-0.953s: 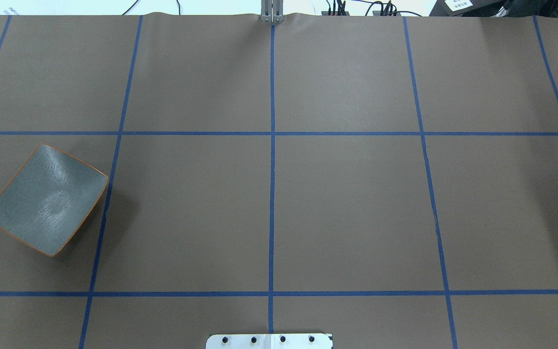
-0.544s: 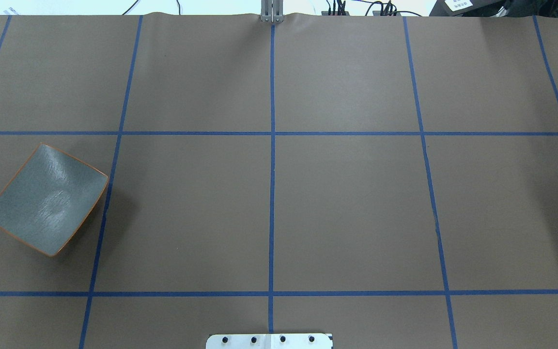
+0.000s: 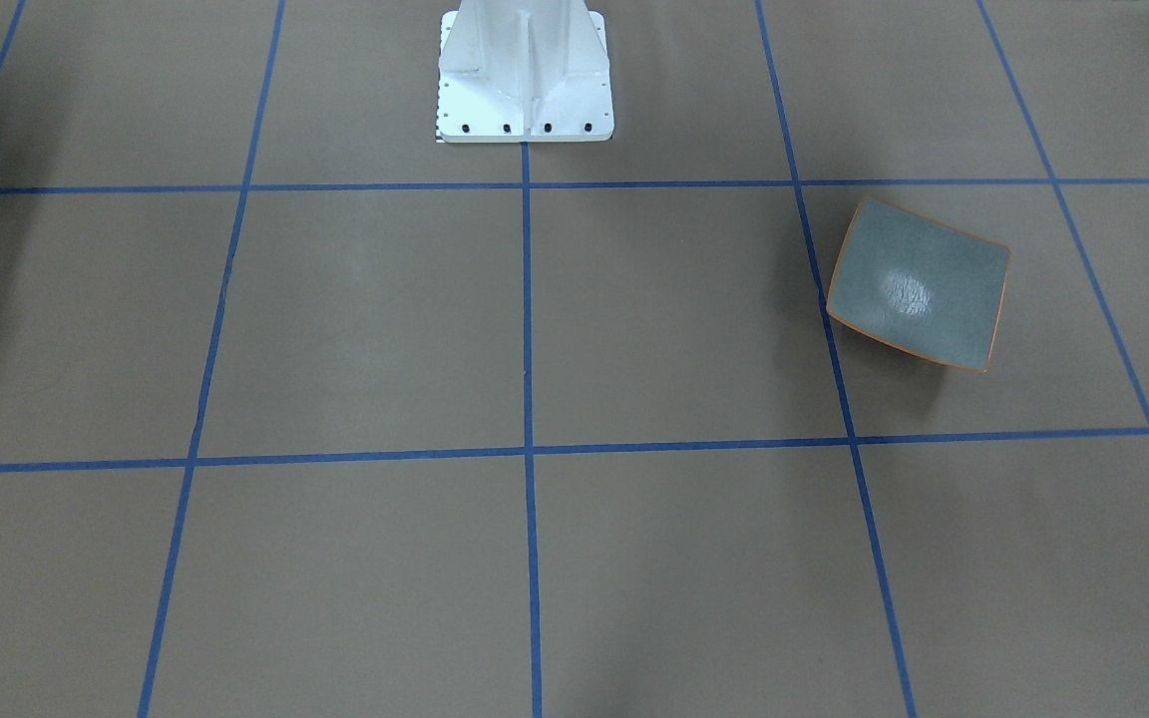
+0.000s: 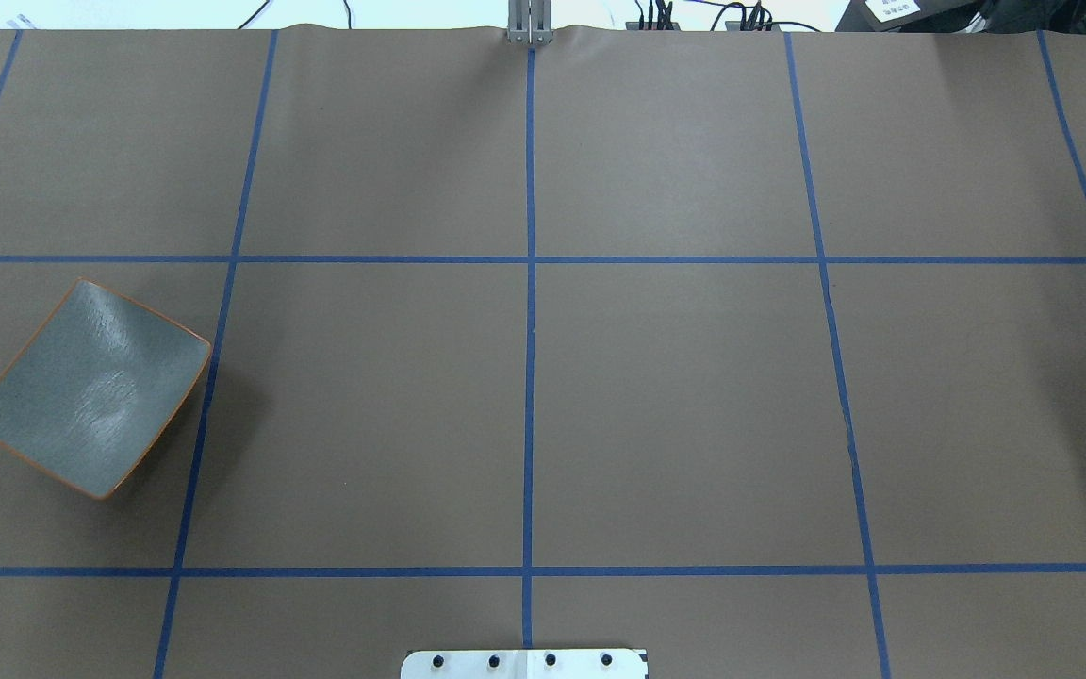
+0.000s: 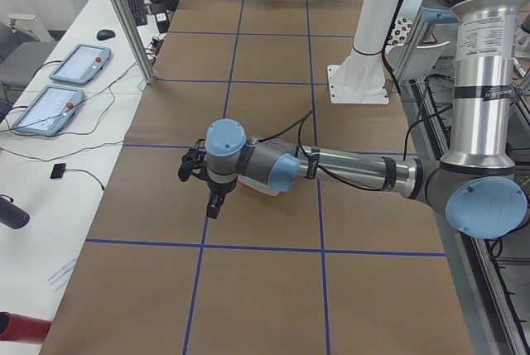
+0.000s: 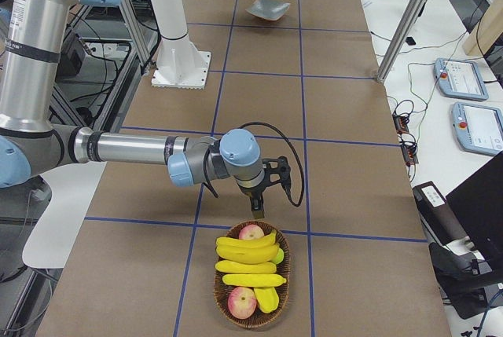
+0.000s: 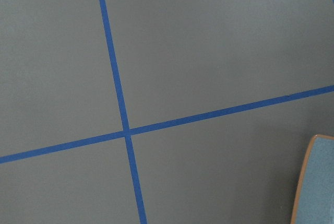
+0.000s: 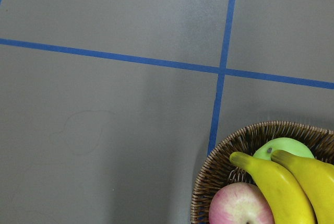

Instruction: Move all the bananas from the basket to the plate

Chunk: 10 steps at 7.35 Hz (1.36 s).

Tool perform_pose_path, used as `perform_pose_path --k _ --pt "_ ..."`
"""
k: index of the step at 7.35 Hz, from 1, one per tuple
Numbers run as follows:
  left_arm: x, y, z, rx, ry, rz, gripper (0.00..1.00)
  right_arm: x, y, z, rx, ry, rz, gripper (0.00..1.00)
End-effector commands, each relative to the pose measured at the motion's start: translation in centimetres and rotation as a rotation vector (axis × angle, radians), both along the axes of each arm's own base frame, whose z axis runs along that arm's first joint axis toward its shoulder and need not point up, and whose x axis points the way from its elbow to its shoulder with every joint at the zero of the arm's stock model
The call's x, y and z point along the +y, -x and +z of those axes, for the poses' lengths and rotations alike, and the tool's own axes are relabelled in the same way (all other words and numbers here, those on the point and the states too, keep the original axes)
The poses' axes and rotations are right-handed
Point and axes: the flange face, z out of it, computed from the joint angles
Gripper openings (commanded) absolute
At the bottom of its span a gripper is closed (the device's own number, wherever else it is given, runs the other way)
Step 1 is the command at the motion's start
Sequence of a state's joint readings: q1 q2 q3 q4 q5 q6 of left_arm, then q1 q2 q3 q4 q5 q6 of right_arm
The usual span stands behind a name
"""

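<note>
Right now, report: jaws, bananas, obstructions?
Left gripper, right gripper: jaws open. Bananas in basket with apples; plate bare. Right gripper near basket. No obstruction seen.

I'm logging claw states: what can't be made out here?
Left claw: shown only in the left side view, small but open.
Right claw: likewise, right side view.
Basket: cut by the right wrist view's edge.
Plate: only a corner in the left wrist view.
</note>
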<state>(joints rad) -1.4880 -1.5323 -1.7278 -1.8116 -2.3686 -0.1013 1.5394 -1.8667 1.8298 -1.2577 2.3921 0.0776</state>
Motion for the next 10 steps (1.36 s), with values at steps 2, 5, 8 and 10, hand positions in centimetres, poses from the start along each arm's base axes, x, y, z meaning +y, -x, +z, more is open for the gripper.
perform_pose_path --k 2,5,8,10 --pt "0.3 0.0 0.1 0.002 -0.009 0.001 1.00 1.8 -0.1 1.4 0.003 0.031 0.009 1.00" --pt "0.7 -0.1 0.1 0.020 -0.004 0.008 1.00 1.8 -0.6 2.6 0.075 0.042 0.023 1.00" --pt "0.8 -0.3 -0.2 0.049 -0.003 0.019 1.00 2.9 -0.6 5.6 0.081 0.034 -0.048 1.00" --pt "0.7 -0.3 -0.4 0.050 -0.020 0.019 1.00 3.5 -0.6 9.6 0.090 0.019 -0.140 0.99"
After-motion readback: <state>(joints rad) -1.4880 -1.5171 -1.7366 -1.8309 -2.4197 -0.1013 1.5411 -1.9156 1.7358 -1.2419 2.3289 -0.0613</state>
